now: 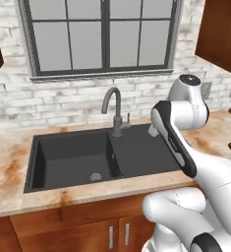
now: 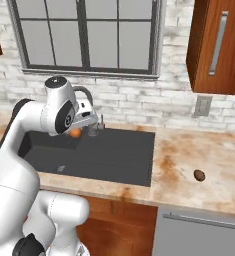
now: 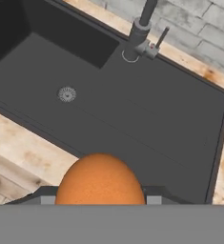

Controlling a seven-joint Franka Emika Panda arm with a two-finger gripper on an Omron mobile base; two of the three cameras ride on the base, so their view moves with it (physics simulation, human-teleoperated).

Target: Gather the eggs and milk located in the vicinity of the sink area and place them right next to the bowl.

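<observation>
Item: orange-brown egg [image 3: 100, 178] | Location: above the sink [image 1: 77, 162], held in the jaws | Jaws: closed on it | Handling: light, smooth, brittle; grip its middle gently | Other: dark egg [image 2: 199, 175] on counter [image 2: 199, 150] right of the sink

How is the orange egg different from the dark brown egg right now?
The orange-brown egg is held up in the end effector above the sink; the dark brown egg lies free on the counter to the sink's right. The orange-brown egg is bright and warm in colour; the other is far darker. Both are small smooth ovals.
</observation>
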